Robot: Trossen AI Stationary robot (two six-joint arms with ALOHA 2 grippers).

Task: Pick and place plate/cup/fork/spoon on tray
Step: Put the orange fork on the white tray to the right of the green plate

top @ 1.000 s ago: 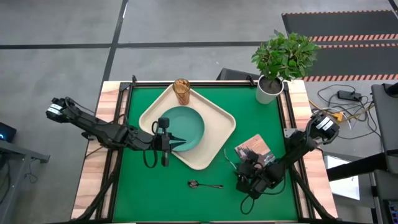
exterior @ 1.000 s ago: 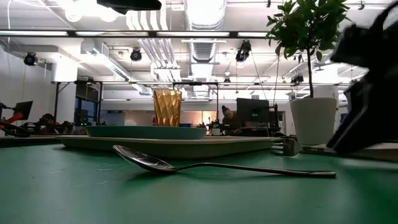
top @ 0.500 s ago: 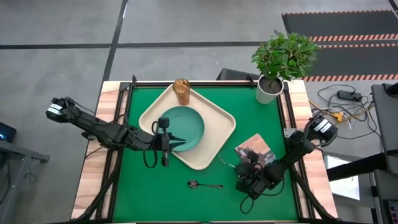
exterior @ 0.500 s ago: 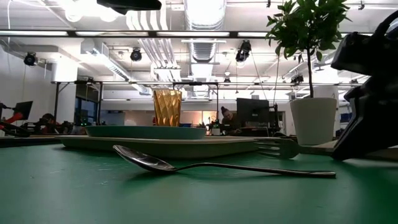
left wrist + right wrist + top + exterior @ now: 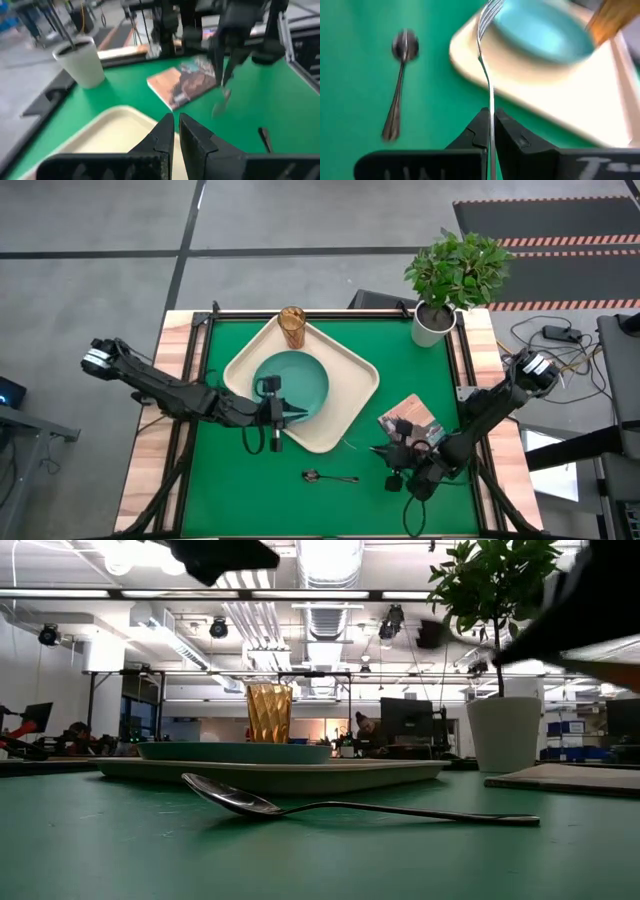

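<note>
Your tabletop (image 5: 400,370) carries the cream tray (image 5: 355,370), set at an angle toward the far left, with the teal plate (image 5: 300,380) lying flat inside it and the amber cup (image 5: 291,326) standing upright in the tray's far corner. A potted plant (image 5: 455,275) stands at the far right corner, and a picture-covered book (image 5: 412,418) lies near your right arm. Your left gripper (image 5: 292,415) sits over the tray's near edge beside the plate, jaws together and holding nothing. Your right gripper (image 5: 392,451) hangs above the green surface just off the tray's near corner, jaws clamped on the fork (image 5: 488,65), its tines pointing toward the tray. The spoon (image 5: 330,477) lies on the green surface in front of the tray.
</note>
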